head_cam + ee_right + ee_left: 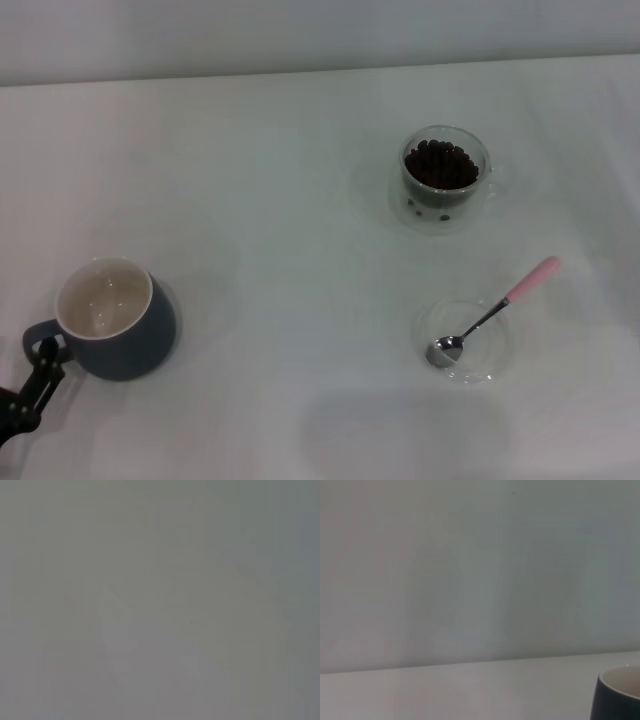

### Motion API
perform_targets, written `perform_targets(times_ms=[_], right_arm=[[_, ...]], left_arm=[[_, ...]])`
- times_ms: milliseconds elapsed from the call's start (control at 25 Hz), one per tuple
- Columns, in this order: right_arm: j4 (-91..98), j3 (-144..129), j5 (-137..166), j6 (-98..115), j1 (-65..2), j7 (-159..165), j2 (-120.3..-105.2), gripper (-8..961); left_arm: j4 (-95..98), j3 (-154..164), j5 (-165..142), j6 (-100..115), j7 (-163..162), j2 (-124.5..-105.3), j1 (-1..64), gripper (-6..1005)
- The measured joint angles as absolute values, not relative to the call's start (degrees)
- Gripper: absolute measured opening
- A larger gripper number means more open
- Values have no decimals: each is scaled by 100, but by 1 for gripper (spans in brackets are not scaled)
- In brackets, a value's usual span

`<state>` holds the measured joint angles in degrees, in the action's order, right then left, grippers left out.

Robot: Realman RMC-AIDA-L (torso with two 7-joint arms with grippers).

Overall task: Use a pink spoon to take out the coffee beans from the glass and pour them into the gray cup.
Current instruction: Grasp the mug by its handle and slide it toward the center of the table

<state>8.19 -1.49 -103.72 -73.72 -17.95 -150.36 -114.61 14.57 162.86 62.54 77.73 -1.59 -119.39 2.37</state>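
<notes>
the gray cup (118,330) is set on the white counter (280,260) at the robot's near left, upright, cream inside seen with no beans visible in it, loop handle turned toward the left edge. the left gripper (40,368) is seen at the lower left corner of the head view, dark linkage just beside the cup's handle, touching or nearly touching it; whether its jaws are open or closed cannot be told. in the left wrist view only a slice of the cup's rim and dark wall is caught at one corner, with counter and plain wall behind. the glass (445,178) is placed far right of centre, upright, with the coffee beans (440,165) heaped inside it, and a few loose ones seen lower down in the glass. the pink spoon (495,310) is laid nearer the robot than the glass, its metal bowl resting in a shallow clear dish (468,340), pink handle end sticking out over the dish's rim toward the far right. spoon and glass are apart; the cup is well apart from both. the right gripper is not in view; the right wrist view gives only a blank grey field.
</notes>
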Motion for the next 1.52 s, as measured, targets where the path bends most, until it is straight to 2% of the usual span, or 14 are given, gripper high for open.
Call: perform_targets(times_ms=[320, 760, 1040, 1280, 1520], right_arm=[[808, -149, -10372, -7343, -1838, -15037, -11467, 856], [768, -149, -10371, -7338, -1846, -15038, -11470, 854], [753, -166, -10371, -7338, -1839, -15038, -11470, 852], [754, -180, -10371, -7340, -1837, -15038, -11470, 851], [756, -184, -10371, -7368, -1836, -15038, -11470, 850]], left_arm=[[1459, 16295, 6170, 7639, -159, -11931, 283, 862], [1459, 16292, 6069, 7628, -156, -11936, 303, 416], [1474, 16286, 6064, 7626, 0, -11943, 394, 184], [1489, 16290, 6050, 7624, 3, -11944, 535, 131], [1502, 16295, 5861, 7523, 3, -11944, 795, 132]])
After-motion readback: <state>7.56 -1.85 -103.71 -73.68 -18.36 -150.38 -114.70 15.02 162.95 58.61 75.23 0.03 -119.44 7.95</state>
